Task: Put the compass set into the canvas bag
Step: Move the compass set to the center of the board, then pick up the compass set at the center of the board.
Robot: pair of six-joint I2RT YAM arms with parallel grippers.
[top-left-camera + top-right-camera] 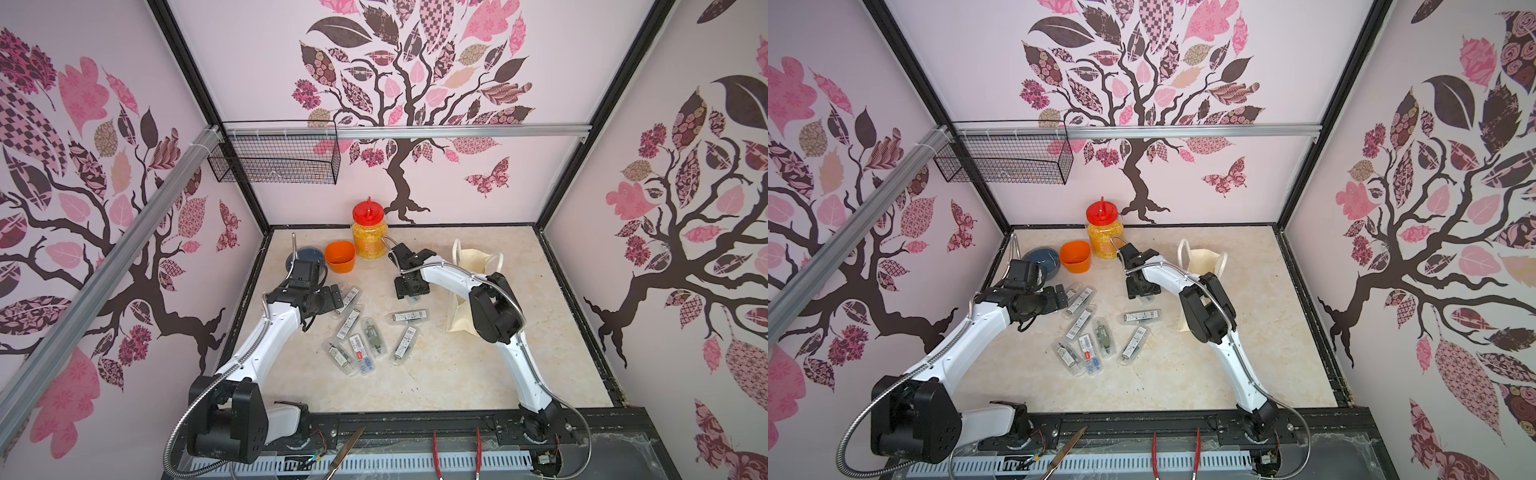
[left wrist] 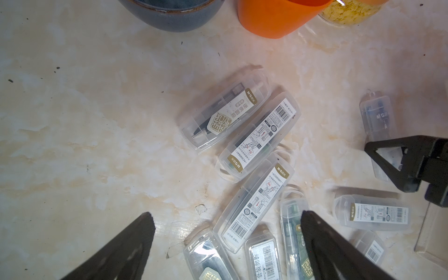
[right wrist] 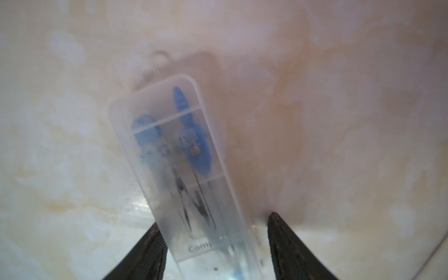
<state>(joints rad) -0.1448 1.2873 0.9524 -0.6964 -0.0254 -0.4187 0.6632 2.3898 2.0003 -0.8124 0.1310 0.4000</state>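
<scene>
The marble-patterned table (image 1: pixel 457 365) fills the floor of the booth. The right arm (image 1: pixel 494 307) rises from the near edge, bends at a high elbow and reaches toward the far side. Its wrist turns down, so the right jaws point at the table.

The left arm (image 1: pixel 266 336) leans from the near edge toward the far side with its wrist turned sideways. The left jaws hang well above the table, wide apart and with nothing between them, beside a heap of clear cases (image 1: pixel 365 332).

The bag (image 1: pixel 478 257) stands at the far right, partly behind the right elbow. A jar (image 1: pixel 370 237) with a red lid, an orange cup (image 1: pixel 340 257) and a dark bowl (image 1: pixel 309 252) stand along the far side.

The compass set (image 3: pixel 179 169), a clear case with a blue compass inside, seems to lie on the table left of the bag, under the right jaws. These jaws are apart around one end of it. One finger (image 3: pixel 148 254) is at its edge and the other (image 3: pixel 288 247) stands free, so it is not clamped.
</scene>
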